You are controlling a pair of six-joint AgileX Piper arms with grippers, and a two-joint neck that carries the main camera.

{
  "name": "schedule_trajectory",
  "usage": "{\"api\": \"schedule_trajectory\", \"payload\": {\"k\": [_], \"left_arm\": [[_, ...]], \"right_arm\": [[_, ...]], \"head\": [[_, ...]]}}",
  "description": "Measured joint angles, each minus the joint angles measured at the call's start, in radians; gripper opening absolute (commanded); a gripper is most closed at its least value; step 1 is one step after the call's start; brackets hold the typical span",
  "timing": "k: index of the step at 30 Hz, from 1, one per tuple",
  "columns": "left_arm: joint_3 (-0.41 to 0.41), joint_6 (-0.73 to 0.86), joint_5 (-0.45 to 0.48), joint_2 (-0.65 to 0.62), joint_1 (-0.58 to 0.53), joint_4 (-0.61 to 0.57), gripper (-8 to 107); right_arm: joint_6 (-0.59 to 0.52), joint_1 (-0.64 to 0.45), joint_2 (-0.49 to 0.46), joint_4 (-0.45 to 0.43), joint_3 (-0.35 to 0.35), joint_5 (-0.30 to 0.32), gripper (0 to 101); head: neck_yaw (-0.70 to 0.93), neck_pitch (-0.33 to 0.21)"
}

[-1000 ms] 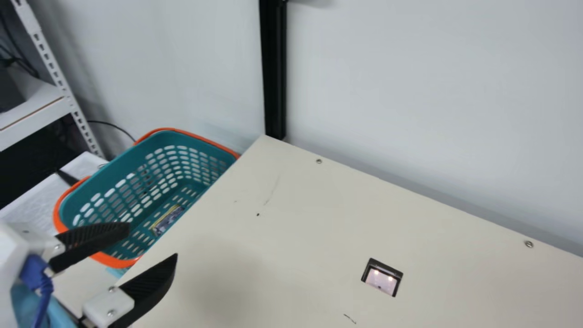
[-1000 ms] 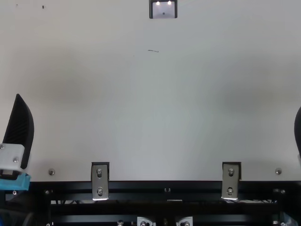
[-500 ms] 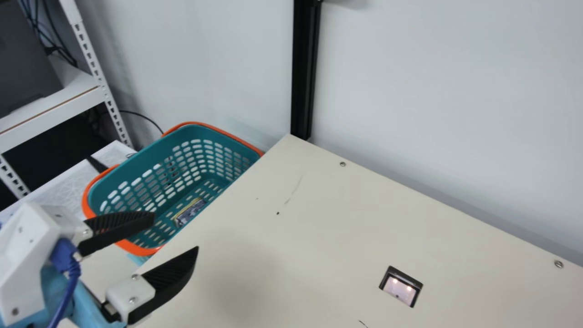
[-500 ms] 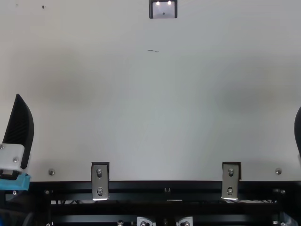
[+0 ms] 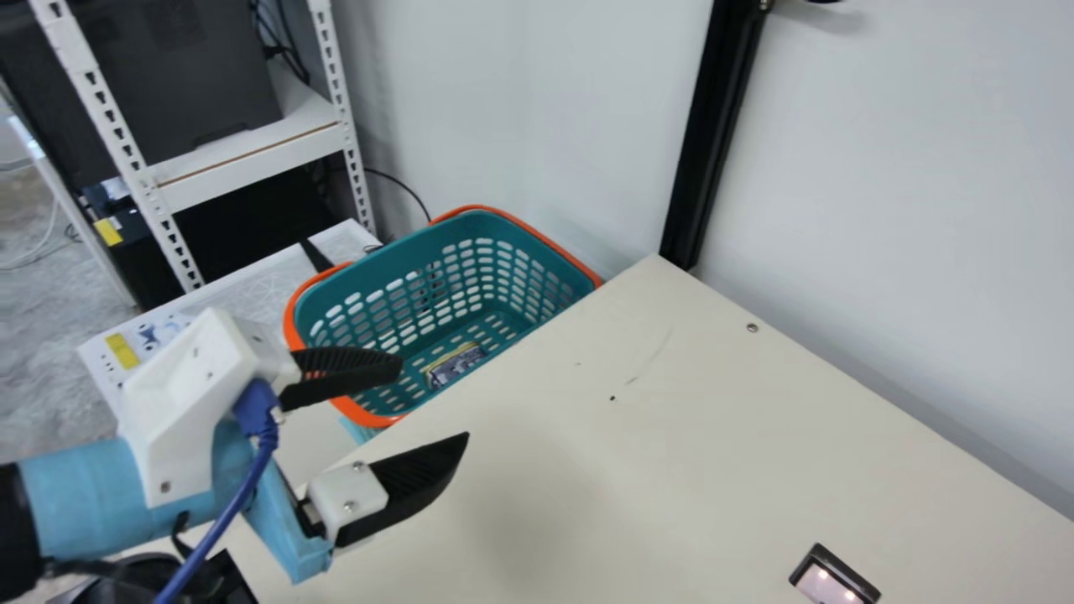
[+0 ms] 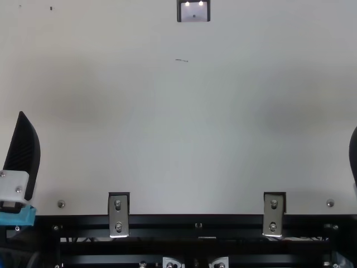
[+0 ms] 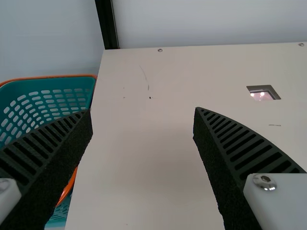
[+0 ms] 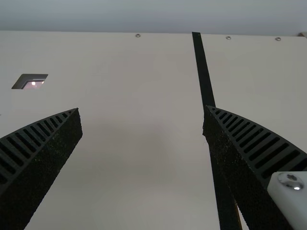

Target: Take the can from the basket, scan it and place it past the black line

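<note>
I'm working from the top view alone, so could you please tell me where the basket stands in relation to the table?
Observer: The main view shows the basket just past the table's left edge, in the corner by the wall.
Operator: Thank you; would you also kindly tell me whether anything is lying inside it?
Observer: Yes, one small yellow and dark item lies on its floor, though I can't tell whether that is the can.
</note>
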Motion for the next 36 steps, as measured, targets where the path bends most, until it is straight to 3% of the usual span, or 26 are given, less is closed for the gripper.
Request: {"api": "schedule_trajectory", "payload": {"k": [36], "left_arm": [[0.0, 0.0, 0.0, 0.0, 0.0, 0.0, 90]], "right_arm": [[0.0, 0.0, 0.0, 0.0, 0.0, 0.0, 101]], "head": [[0.036, 0.005]]}}
